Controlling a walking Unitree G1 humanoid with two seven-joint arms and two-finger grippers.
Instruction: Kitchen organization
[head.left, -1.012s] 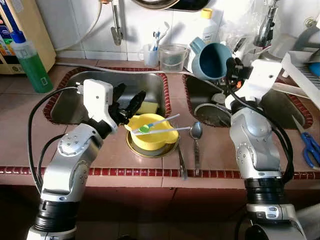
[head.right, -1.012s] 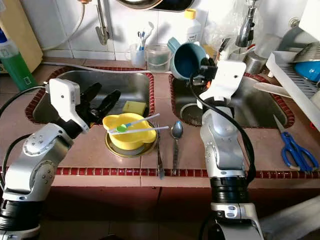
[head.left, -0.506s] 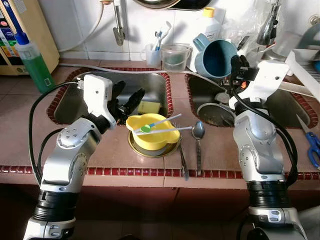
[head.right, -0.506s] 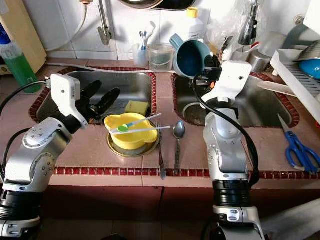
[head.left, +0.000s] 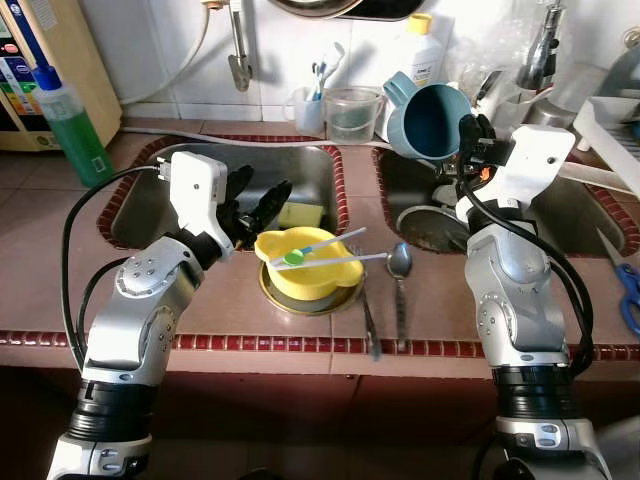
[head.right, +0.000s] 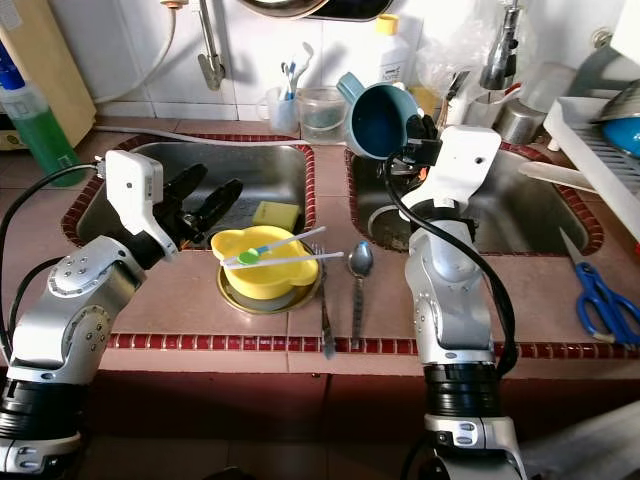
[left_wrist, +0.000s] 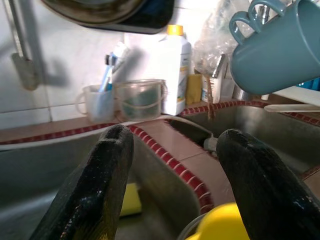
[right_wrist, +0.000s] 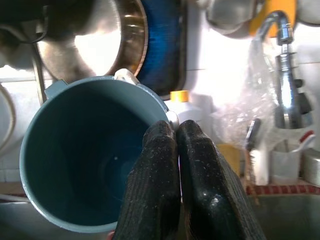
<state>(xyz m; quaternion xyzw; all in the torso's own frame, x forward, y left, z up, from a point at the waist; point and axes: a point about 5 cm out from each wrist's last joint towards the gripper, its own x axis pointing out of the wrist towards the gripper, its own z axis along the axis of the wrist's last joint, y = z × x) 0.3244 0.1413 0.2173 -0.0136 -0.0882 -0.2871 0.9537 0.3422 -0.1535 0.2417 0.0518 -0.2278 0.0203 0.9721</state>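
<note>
My right gripper is shut on the rim of a blue mug, held tilted above the left side of the right sink; the wrist view shows the fingertips pinching the rim of the mug. Over the near right corner of the left sink, my left gripper stands open with nothing between its fingers. Just beside it, a yellow bowl sits on a metal plate with a green spoon and white utensils across it. A fork and a spoon lie on the counter.
A yellow sponge lies in the left sink. Plates sit in the right sink. A green soap bottle stands at back left, toothbrush cups and a white bottle along the wall. Blue scissors lie at right.
The camera has shifted a little. The right gripper keeps hold of the blue mug at about the same spot, and the left gripper stays open by the bowl.
</note>
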